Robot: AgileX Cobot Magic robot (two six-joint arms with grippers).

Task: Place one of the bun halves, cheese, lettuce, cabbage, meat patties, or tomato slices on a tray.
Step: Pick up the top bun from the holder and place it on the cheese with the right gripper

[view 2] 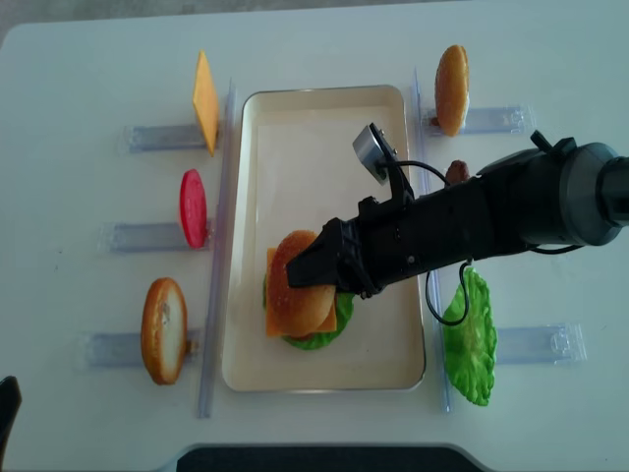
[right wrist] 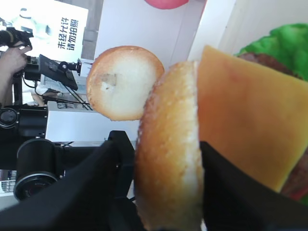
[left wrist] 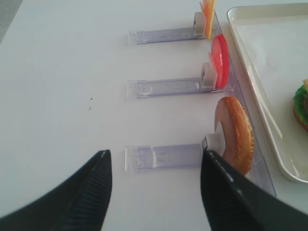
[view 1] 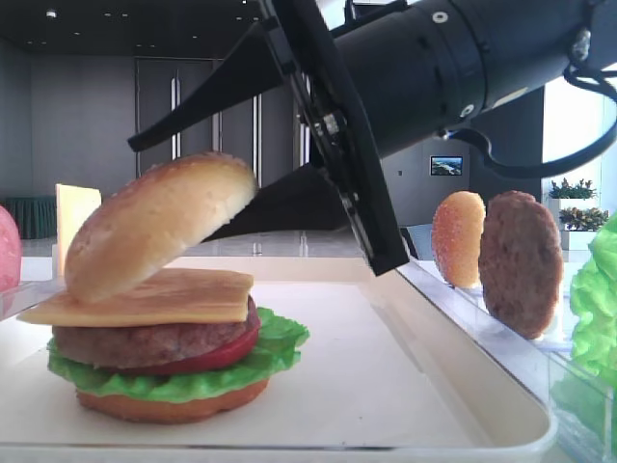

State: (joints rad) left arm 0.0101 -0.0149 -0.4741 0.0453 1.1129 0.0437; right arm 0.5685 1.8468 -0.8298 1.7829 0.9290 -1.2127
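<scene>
While the low exterior view looks along the tray:
Stack: bottom bun, lettuce, tomato slice, meat patty and cheese, piled near the tray's left side.
Bun top: tilted, its lower left edge resting on the cheese, its right edge lifted.
Right gripper: one black finger above the bun top, one below its raised edge; jaws partly apart, and whether they press it cannot be told from here.
Beyond the tray's right rim: an orange-tan bun, a spare patty and more lettuce, all standing on edge.

Right wrist view:
Bun top: edge-on between the two dark fingers, cheese slice right behind it.
Grip: fingers sit beside both faces; contact cannot be told.
Background: a second bun shows its pale cut face.

Left wrist view:
Left gripper: jaws spread wide, holding nothing, above the bench beside a clear rack.
Racks: a bun half, a red slice and a cheese slice stand along the tray's outer rim.

Overhead view:
Bun top: on the stack, at the tray's left-centre.
Right gripper: reaching in across the tray's right rim, fingertips on either side of the bun top.
</scene>
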